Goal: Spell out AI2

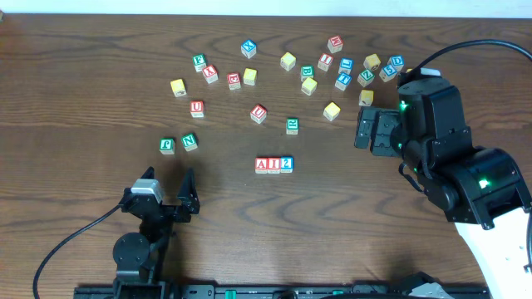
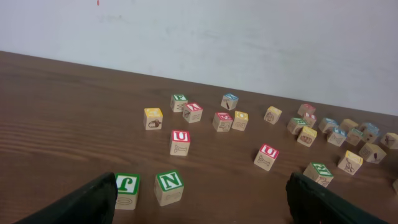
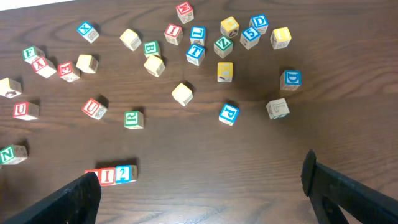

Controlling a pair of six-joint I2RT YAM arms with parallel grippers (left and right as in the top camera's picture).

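The left tool point(image 1: 162, 199) sits at the table's point(image 1: 83, 100) seven o'clock, its fingers spread apart and empty. At its two o'clock, near the table's middle, the A cube point(image 1: 262, 164), I cube point(image 1: 274, 164) and 2 cube point(image 1: 287, 164) touch in a row. At their two o'clock, the right tool point(image 1: 367, 131) gapes wide, holding nothing.

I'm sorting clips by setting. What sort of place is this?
Probably a robotics lab bench: a left arm and right arm stand at a dark wooden table, lettered toy blocks lie scattered on it with the AI2 row set out, and a bare pale wall is behind.
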